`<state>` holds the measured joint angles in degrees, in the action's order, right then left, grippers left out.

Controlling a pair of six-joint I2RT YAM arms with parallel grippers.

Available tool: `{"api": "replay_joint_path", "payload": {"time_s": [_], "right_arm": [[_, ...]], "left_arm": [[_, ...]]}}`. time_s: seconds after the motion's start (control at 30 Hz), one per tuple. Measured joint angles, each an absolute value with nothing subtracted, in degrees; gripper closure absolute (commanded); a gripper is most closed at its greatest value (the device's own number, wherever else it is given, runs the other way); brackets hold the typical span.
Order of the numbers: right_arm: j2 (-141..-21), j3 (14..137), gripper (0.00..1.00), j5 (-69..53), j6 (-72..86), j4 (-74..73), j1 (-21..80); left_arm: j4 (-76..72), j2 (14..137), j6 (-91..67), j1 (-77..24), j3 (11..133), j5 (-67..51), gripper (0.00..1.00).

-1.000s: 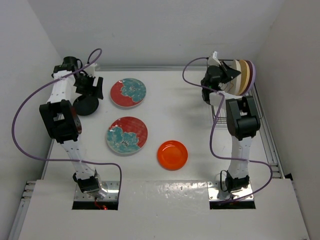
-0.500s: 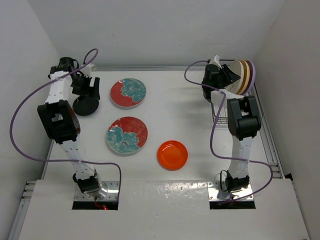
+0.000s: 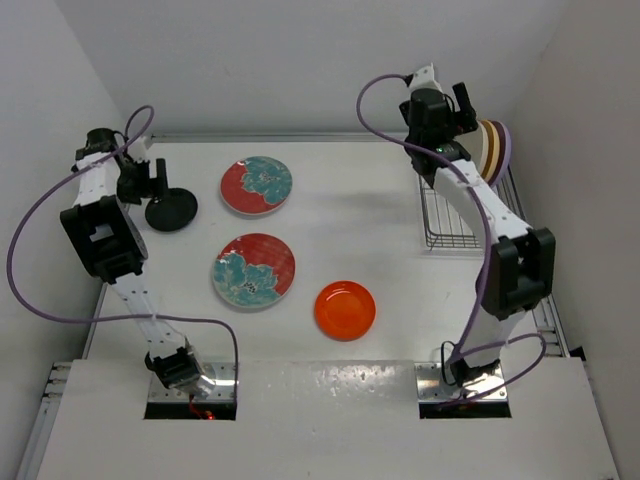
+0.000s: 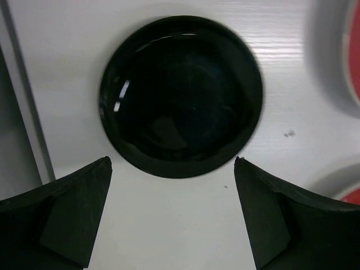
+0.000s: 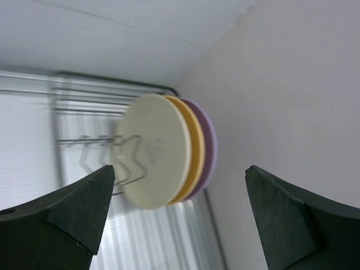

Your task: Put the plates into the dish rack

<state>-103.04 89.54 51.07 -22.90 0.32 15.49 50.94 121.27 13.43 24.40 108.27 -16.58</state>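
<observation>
Under left gripper, spread wide, black plate: we judge it stiff, slick, breakable; pinch near rim. Right gripper likewise spread, empty.

dish rack: cream/tan/lavender plates upright | flat outside: two floral plates, orange plate, black plate

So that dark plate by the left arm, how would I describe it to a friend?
Look to the far left corner of the white table, where the left arm's open fingers point down. The black plate lies flat just beyond them, beside a red flowered plate. It is the only plain black one, and smaller than its flowered neighbours.
</observation>
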Motion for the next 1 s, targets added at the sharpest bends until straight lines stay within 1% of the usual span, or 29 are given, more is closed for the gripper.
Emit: {"api": "replay_joint_path", "payload": {"time_s": [0.17,0.2,0.27,0.37,0.47,0.53,0.57,0.63,0.7,0.83,0.97,1.0], "right_arm": [[-96.20,90.08,0.03,38.89,-10.57,-10.00,16.64],[-95.53,89.97,0.01,36.38,-7.90,-12.08,16.64],[-94.63,89.34,0.01,28.99,-3.57,-15.03,16.47],[-94.11,86.87,0.01,17.91,1.54,-18.13,16.40],[-94.13,84.20,0.01,11.86,4.32,-19.90,17.54],[-94.26,83.46,0.01,9.47,5.48,-20.80,18.68],[-94.30,83.37,0.01,8.49,5.98,-21.08,19.22],[-94.30,83.37,0.01,7.07,6.59,-21.02,20.25],[-94.30,83.37,0.01,6.22,6.98,-21.02,20.88],[-94.24,83.09,0.01,5.69,7.62,-20.97,21.21],[-93.47,80.60,0.01,5.93,7.81,-20.25,21.50],[-93.12,79.83,0.01,5.98,7.81,-20.21,21.61]], "left_arm": [[48.75,126.08,9.98,29.06,108.25,-16.86,0.06],[48.62,126.58,9.80,29.76,108.12,-17.28,0.06],[48.58,126.65,9.87,30.50,107.26,-19.07,0.08],[48.42,126.08,11.27,29.74,106.08,-24.34,0.14],[49.71,124.84,14.00,25.93,105.01,-28.12,0.16],[50.63,124.33,15.27,21.89,104.99,-29.87,0.14],[50.76,124.22,15.57,19.77,105.08,-30.87,0.11],[51.18,124.84,14.39,15.88,106.00,-32.88,0.10],[52.36,127.31,12.56,13.39,109.80,-34.94,0.10],[49.19,133.60,8.32,13.13,116.73,-36.60,0.08],[46.65,137.75,4.54,13.15,118.32,-36.07,0.08],[46.11,138.76,3.81,12.99,118.54,-35.75,0.11]]}}
